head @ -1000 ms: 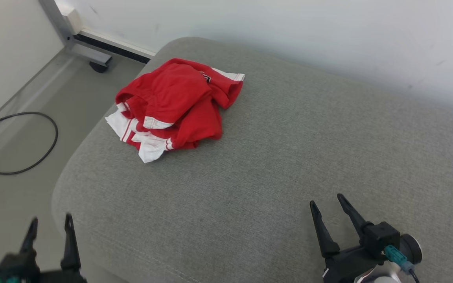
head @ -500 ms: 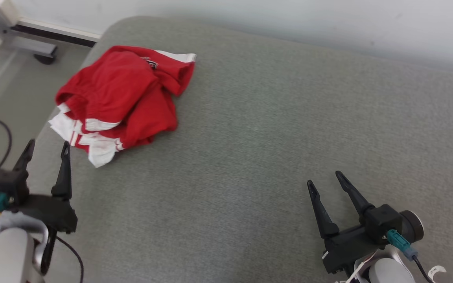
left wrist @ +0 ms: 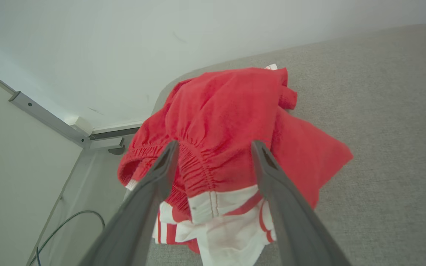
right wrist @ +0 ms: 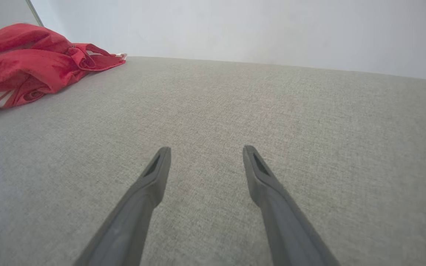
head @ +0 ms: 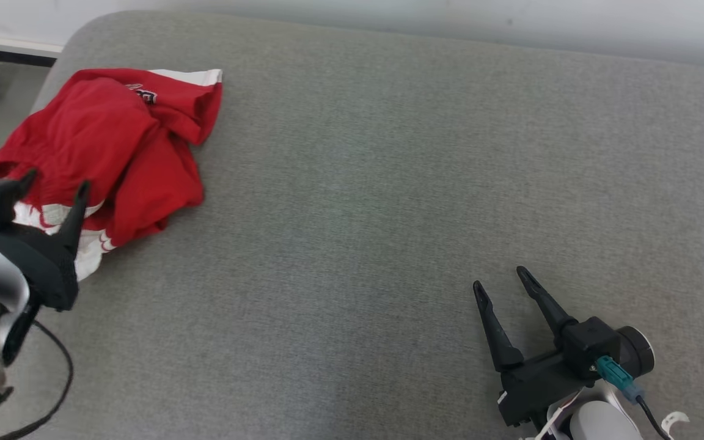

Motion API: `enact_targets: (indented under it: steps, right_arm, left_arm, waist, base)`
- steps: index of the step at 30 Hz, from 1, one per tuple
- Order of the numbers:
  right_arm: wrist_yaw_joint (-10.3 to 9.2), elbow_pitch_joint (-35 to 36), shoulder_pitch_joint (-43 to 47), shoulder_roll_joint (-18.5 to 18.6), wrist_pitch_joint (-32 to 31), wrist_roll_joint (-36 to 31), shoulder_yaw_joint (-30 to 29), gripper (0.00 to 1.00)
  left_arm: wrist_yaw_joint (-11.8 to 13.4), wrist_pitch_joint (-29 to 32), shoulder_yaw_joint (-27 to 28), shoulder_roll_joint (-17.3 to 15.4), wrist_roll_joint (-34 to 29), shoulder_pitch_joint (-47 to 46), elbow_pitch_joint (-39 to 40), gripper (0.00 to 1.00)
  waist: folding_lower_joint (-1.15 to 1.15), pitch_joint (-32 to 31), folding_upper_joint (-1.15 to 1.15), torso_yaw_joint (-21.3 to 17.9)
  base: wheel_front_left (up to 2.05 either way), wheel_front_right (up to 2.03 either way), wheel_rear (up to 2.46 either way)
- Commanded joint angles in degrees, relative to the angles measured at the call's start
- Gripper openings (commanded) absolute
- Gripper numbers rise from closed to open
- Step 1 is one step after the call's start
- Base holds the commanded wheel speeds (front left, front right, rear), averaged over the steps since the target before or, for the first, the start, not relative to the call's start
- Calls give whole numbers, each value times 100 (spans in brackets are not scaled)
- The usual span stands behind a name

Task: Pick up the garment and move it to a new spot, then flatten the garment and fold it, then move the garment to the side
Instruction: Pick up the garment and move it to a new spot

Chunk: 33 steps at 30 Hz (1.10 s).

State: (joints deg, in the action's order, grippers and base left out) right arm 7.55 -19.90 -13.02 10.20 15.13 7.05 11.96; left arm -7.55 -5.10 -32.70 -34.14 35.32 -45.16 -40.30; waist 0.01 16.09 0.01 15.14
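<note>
The garment is a crumpled red piece with white striped trim, lying at the far left corner of the grey cushion. My left gripper hangs open right over its near edge; in the left wrist view the two fingers frame the red elastic waistband of the garment, with nothing pinched between them. My right gripper is open above bare cushion at the lower right, well away from the cloth. From the right wrist view the garment lies far to the upper left of the open gripper.
The cushion's rounded left edge drops to a grey floor with a black cable and a metal frame leg. A pale wall runs behind the cushion. Wide bare fabric spreads between the two grippers.
The head camera has swung right, shifting the scene left. My left gripper has reached forward from the cushion's near corner to the garment's near edge. The right gripper has also moved, and come down slightly.
</note>
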Motion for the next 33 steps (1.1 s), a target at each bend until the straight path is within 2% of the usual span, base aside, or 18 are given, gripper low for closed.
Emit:
enact_targets:
  steps: [1, 6, 9, 19, 20, 21, 27, 33]
  right_arm:
    - [-12, -17, -89, 13, 2, 29, 30, 100]
    - [-12, -30, -110, 21, 2, 39, 44, 100]
    - [-12, -36, -149, 40, 2, 51, 42, 100]
    - [-12, -108, -193, 46, 2, 138, 29, 100]
    - [-12, -115, -196, 47, 2, 146, 28, 100]
    - [-12, -120, -197, 41, 2, 146, 34, 100]
    - [-12, -149, -193, -30, 2, 143, 41, 100]
    - [-12, -210, -97, -138, 2, 181, 31, 100]
  left_arm:
    - [13, 87, -169, -85, 128, -147, -107, 100]
    - [13, 425, -527, -242, 392, -422, -492, 100]
    - [13, 617, -540, -247, 573, -524, -836, 100]
    - [91, 1030, -357, 35, 1027, -481, -1915, 100]
    - [82, 1061, -360, 52, 1053, -467, -1974, 65]
    - [91, 1058, -316, 73, 1124, -456, -2044, 0]
    - [147, 932, -286, 99, 1163, -491, -2236, 0]
    - [189, 396, -379, -39, 888, -855, -2146, 0]
  waist:
    - [-1, 52, -1, -165]
    - [-1, 91, -1, -362]
    - [-1, 130, -1, -481]
    - [-1, 189, -1, -784]
    - [-1, 186, -1, -796]
    - [-1, 176, -1, -809]
    - [-1, 44, -1, -856]
    - [-1, -238, -1, -892]
  base:
    - [0, 0, 0]
    - [0, 0, 0]
    - [0, 0, 0]
    - [0, 0, 0]
    - [0, 0, 0]
    - [0, 0, 0]
    - [0, 0, 0]
    - [0, 0, 0]
